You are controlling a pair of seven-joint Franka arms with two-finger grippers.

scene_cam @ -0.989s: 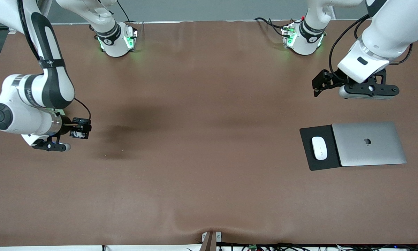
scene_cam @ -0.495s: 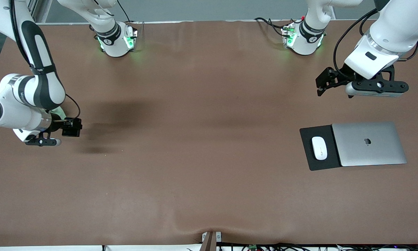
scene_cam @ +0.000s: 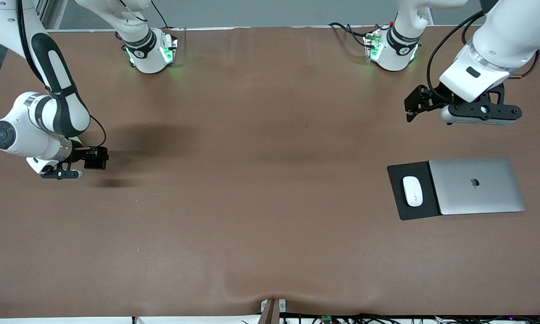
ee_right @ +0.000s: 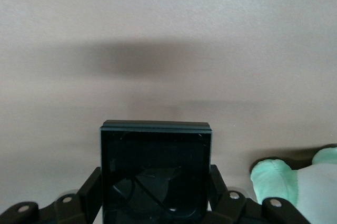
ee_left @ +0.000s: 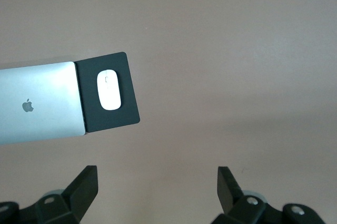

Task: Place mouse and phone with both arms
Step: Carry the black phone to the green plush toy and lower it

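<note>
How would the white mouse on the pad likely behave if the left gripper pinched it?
The mouse looks glossy and rounded, so fingers may slip off its curved sides. It seems small and probably light. Lying flat on the mouse pad, it is unlikely to roll. The left gripper hangs open above the table.

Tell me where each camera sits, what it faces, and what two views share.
Front view: high across the table, facing both arms' bases; right gripper, left gripper.
Left wrist view: on the left arm, over the laptop, mouse pad and mouse; open jaws.
Right wrist view: on the right arm; jaws clamp the phone.
Shared: mouse, mouse pad, laptop.
</note>
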